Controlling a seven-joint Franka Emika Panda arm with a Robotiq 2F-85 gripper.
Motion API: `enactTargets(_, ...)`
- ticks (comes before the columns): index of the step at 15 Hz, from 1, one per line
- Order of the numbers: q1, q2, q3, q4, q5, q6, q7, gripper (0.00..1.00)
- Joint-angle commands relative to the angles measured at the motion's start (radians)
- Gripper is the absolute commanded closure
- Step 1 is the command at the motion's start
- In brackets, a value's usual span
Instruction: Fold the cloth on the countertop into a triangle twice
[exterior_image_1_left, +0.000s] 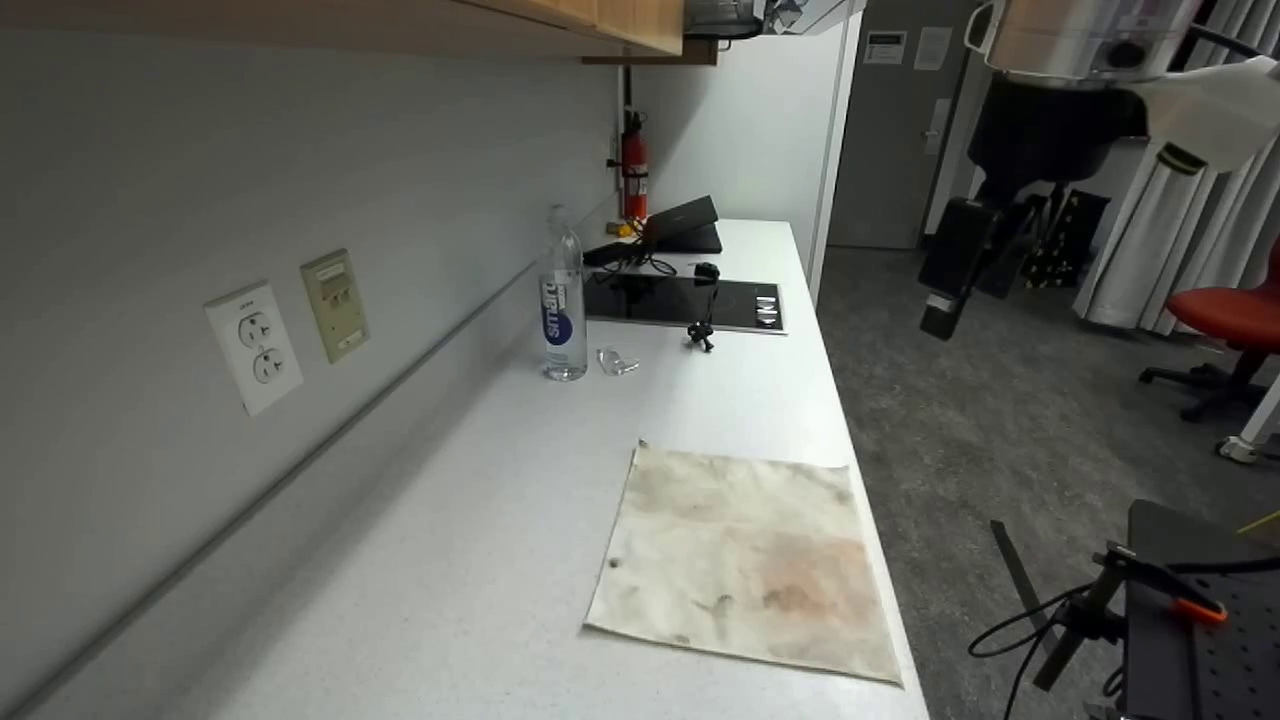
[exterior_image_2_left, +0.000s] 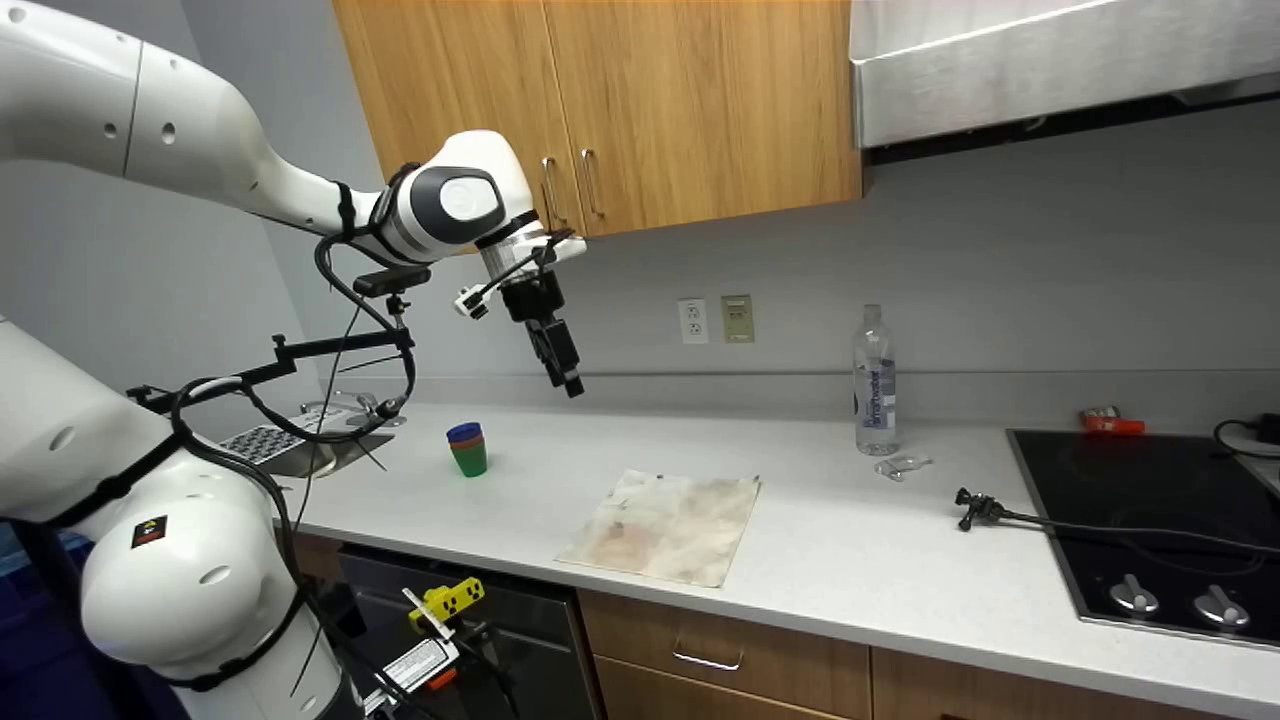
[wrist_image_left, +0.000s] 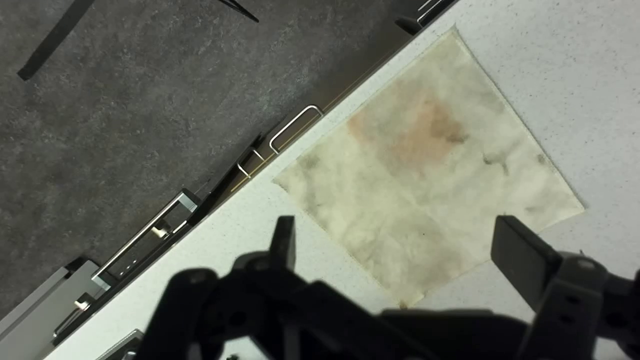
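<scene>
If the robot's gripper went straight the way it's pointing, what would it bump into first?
Probably the cloth. The open gripper slants down toward it in both exterior views, and the wrist view shows it ahead. Depth is unclear, so the exact touching spot is uncertain.

Wrist view: gripper (wrist_image_left: 397, 245) was dark & out of focus, counter (wrist_image_left: 575, 75) bright, flr (wrist_image_left: 150, 100) dim. In an ext. view wall (exterior_image_1_left: 130, 170) was dim, w/ soft shadow on counter beside it.

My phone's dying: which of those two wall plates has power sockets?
The white plate, left of the tan plate in both exterior views: only it shows power sockets, two stacked.
</scene>
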Motion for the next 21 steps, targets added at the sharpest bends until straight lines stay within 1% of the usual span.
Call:
enactTargets(1, 0.018, 0.002, -0.016, 0.002, -0.009, -0.003, 0.007, 0.00)
enactTargets(18, 0.018, 0.002, -0.016, 0.002, -0.009, -0.003, 0.007, 0.00)
enactTargets(21, 0.026, 0.018, -0.044, 0.004, 0.015, 0.008, -0.029, 0.00)
